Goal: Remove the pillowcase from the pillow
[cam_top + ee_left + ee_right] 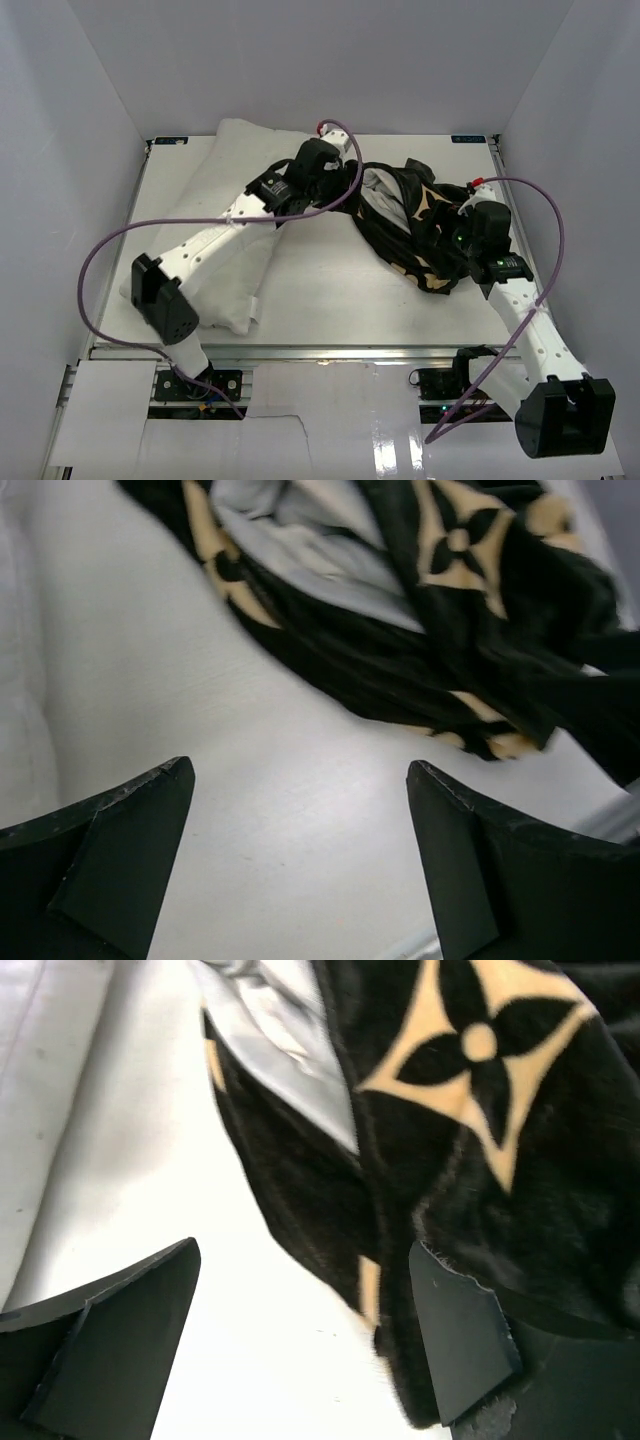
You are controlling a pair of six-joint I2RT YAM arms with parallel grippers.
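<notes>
Two arms, top view: the left arm (215,240) stretches across the pillow toward the far middle of the table (330,290); the right arm (525,320) reaches to the right-hand edge of the pillowcase.
Pillow, top view: the plain white pillow (235,150) lies lengthwise down the left side of the table, under the left arm.
Pillowcase, top view: the black, tan-patterned pillowcase (420,225) sits crumpled on the table to the right of the pillow, pale grey lining showing at its left end; the left wrist hides whether it touches the pillow.
Left gripper, left wrist view: the left gripper (300,775) has its fingers (120,820) spread wide over bare table, nothing between them.
Pillowcase, left wrist view: bunched ahead of the fingers (480,630), apart from them, grey inside exposed.
Pillow, left wrist view: a white strip at the left edge (20,680).
Right gripper, right wrist view: the right gripper (305,1250) also stands wide apart, gripping nothing.
Pillowcase, right wrist view: its dark pile (480,1110) lies beyond the right-hand finger (450,1300); bare table lies between the fingers.
Pillow, right wrist view: white fabric at the upper left (40,1060).
</notes>
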